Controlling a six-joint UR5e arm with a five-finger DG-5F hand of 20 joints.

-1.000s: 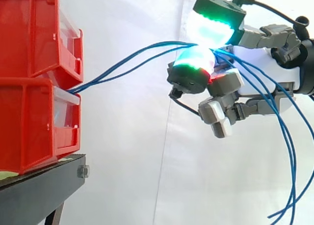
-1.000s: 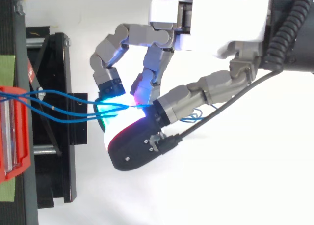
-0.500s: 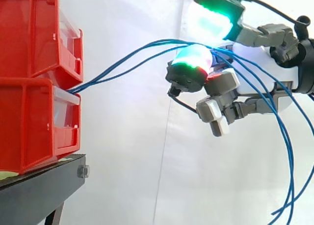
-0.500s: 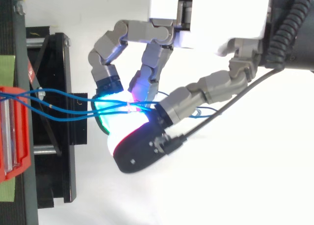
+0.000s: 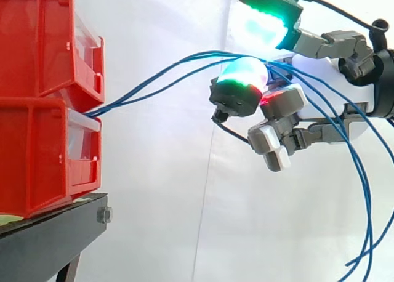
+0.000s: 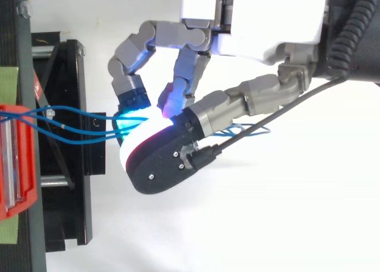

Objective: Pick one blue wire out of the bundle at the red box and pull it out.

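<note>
Several blue wires (image 5: 157, 76) leave the gap between the two stacked red bins (image 5: 37, 109) and arc up to the right to my hand (image 5: 332, 88). They lie across the top of one glowing fingertip (image 5: 243, 79), then hang down along the right edge. The thumb pad (image 5: 266, 23) glows green and white and stands lifted clear above the wires, with a gap showing. The remaining fingers are curled below. From above, the wires (image 6: 77, 125) run from the red bin (image 6: 12, 165) under the thumb (image 6: 160, 165) of the hand (image 6: 267, 22).
The bins sit on a black stand (image 5: 49, 239) at the left, with its black frame (image 6: 65, 177) seen from above. A white curtain hangs behind. The wires' loose ends dangle at the lower right (image 5: 360, 257).
One second ago the thumb and a fingertip pinched the wires. The thumb has since lifted off, and the wires now rest loose on the lower fingertip. From above, the thumb is over them.
</note>
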